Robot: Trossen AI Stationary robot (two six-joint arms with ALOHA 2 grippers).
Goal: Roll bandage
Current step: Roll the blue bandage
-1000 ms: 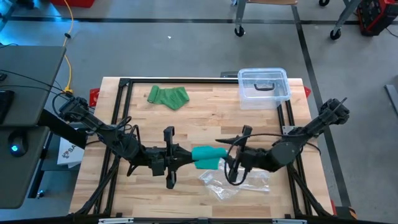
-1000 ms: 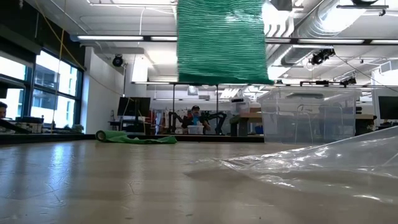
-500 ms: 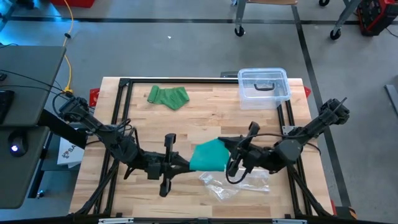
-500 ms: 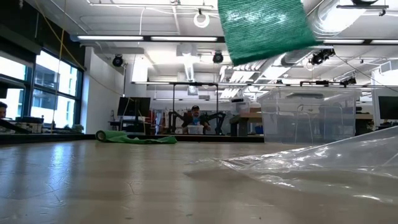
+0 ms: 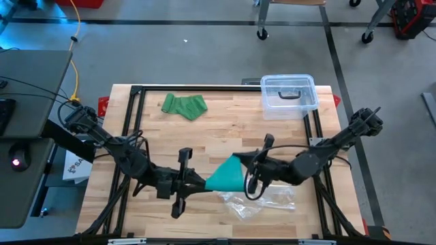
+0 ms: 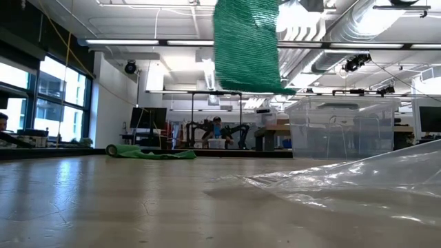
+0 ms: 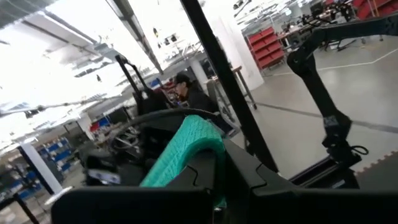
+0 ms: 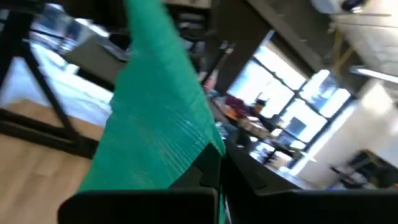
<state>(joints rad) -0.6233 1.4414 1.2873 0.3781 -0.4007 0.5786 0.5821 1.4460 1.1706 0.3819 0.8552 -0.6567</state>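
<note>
- A teal-green woven bandage [image 5: 225,175] hung in the air above the front middle of the pale wooden worktop [image 5: 225,122], stretched between the two arms.
- In the low view the bandage [image 6: 247,45] hung down from the top edge, clear of the worktop surface.
- The left gripper [image 5: 201,183] had its fingers clamped on the bandage's left end; its wrist view showed the fabric [image 7: 186,149] curling up from between the dark fingers.
- The right gripper [image 5: 246,172] had its fingers together on the bandage's right edge, with the cloth [image 8: 155,124] spreading out in front of its wrist camera.
- A crumpled clear plastic wrapper [image 5: 255,201] lay on the worktop just below the bandage and the right gripper.
- A second, darker green bandage [image 5: 184,105] lay loose near the far left of the worktop.
- A clear plastic lidded box [image 5: 289,95] stood at the far right corner.
</note>
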